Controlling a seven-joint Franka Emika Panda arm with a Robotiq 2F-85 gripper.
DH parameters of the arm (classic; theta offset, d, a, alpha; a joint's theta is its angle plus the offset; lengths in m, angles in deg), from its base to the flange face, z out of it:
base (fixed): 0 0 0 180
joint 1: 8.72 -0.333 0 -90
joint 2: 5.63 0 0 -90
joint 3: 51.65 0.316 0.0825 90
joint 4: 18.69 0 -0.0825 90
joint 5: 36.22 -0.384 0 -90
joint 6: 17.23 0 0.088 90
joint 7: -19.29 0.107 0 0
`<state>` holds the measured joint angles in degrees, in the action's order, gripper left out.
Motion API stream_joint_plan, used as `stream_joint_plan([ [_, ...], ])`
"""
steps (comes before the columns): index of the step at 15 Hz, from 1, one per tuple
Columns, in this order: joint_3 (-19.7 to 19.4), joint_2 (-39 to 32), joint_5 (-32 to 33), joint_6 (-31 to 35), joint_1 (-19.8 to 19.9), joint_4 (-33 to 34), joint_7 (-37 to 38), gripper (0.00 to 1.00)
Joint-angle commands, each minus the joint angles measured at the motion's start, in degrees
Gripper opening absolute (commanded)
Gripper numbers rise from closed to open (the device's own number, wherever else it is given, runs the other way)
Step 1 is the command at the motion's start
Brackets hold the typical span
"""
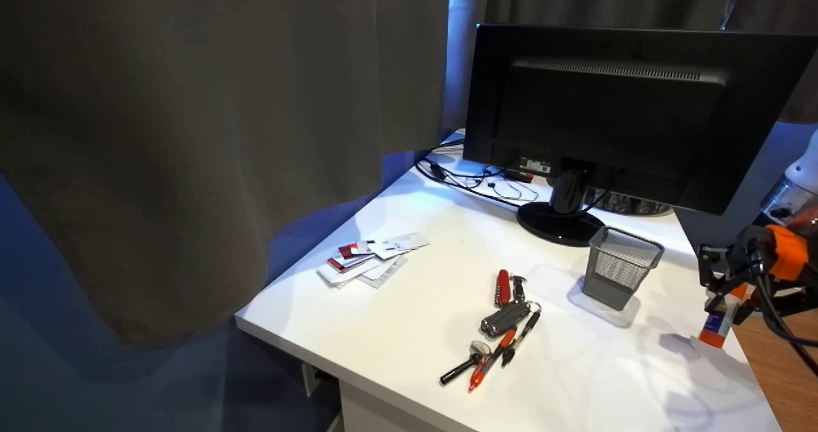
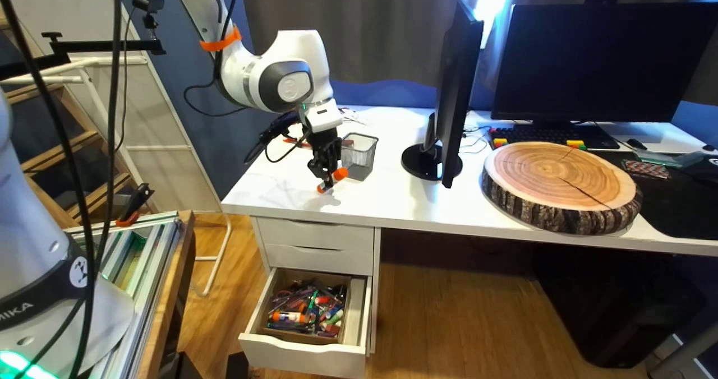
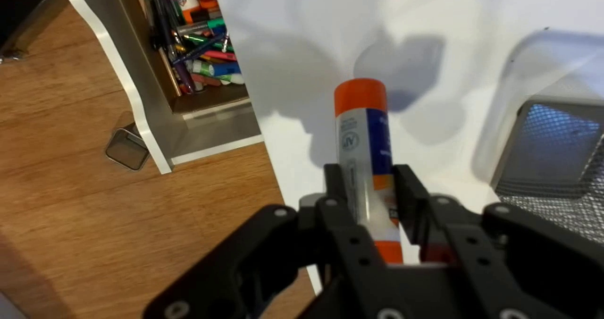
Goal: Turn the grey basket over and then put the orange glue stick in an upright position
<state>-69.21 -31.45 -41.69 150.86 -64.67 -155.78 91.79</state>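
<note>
The orange glue stick (image 3: 363, 135) has orange ends and a white and blue label. It shows in both exterior views (image 1: 717, 323) (image 2: 339, 174). My gripper (image 3: 363, 170) is shut on its middle, with one finger on each side. The gripper (image 1: 725, 307) holds the stick tilted, low over the desk near its front edge; its shadow lies beside it. The grey basket (image 1: 620, 269) stands on the desk with its wide rim up, beside the gripper. It also shows in an exterior view (image 2: 360, 156), and partly at the wrist view's right edge (image 3: 547, 149).
A monitor (image 1: 629, 109) stands behind the basket. Pocket knives (image 1: 505, 319), pens (image 1: 492, 358) and a stack of cards (image 1: 370, 259) lie on the white desk. An open drawer (image 2: 305, 351) full of pens is below the desk edge. A wood slab (image 2: 561, 177) lies farther along.
</note>
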Motion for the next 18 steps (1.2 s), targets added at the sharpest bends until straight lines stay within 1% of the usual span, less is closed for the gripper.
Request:
stream_joint_plan([
  [1,-4.7,0.2,5.0,-0.8,-5.0,0.8,8.0,0.08],
  [3,-7.6,-0.6,7.1,-1.8,-8.0,1.5,11.7,0.08],
  [6,-9.9,-2.3,9.7,-3.2,-10.4,3.1,16.0,0.08],
  [12,-11.3,-6.3,13.6,-5.3,-11.6,6.8,21.6,0.08],
  [13,-10.8,-6.9,13.7,-5.2,-11.1,7.3,22.0,0.08],
  [16,-13.4,-9.0,15.6,-5.2,-13.3,8.8,25.3,0.08],
  [18,-15.9,-10.4,16.9,-5.4,-15.5,9.5,27.7,0.08],
])
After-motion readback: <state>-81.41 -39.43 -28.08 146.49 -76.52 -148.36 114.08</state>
